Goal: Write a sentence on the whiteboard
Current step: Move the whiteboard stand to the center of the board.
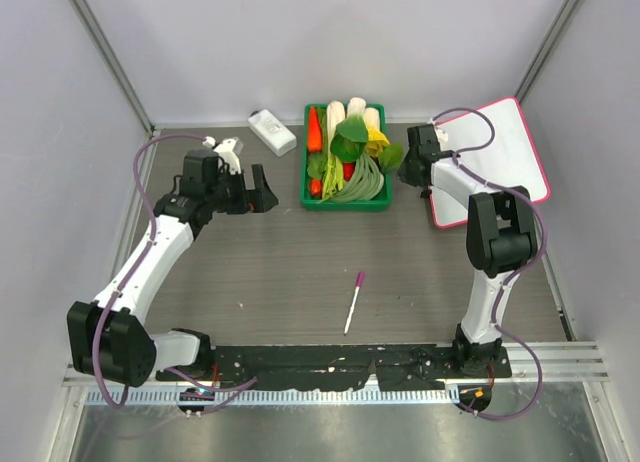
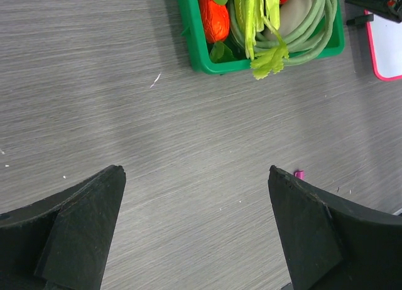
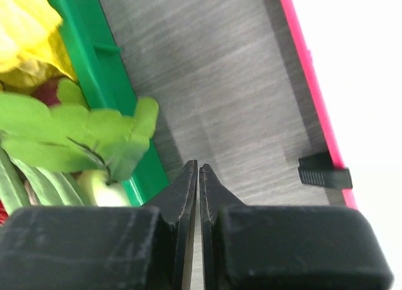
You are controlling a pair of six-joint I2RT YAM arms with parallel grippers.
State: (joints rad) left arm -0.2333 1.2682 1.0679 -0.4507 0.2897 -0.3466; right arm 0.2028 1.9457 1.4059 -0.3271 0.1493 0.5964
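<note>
The whiteboard [image 1: 500,157], white with a pink-red rim, lies tilted at the table's right side. It also shows in the left wrist view [image 2: 389,48] and the right wrist view [image 3: 358,83]. No sentence shows on its visible face. A white marker with a magenta cap [image 1: 354,302] lies on the table near the front centre, away from both arms. My right gripper [image 1: 410,169] [image 3: 198,167] is shut on nothing, low over the table between the basket and the board's left edge. Far left, my left gripper [image 1: 262,190] [image 2: 195,171] stands open over bare table.
A green basket [image 1: 305,167] [image 3: 94,70] full of vegetables stands at the back centre. A small white block [image 1: 272,132] lies to its left. A small black clip [image 3: 323,177] sits at the board's pink edge. Grey walls close in the left, back and right.
</note>
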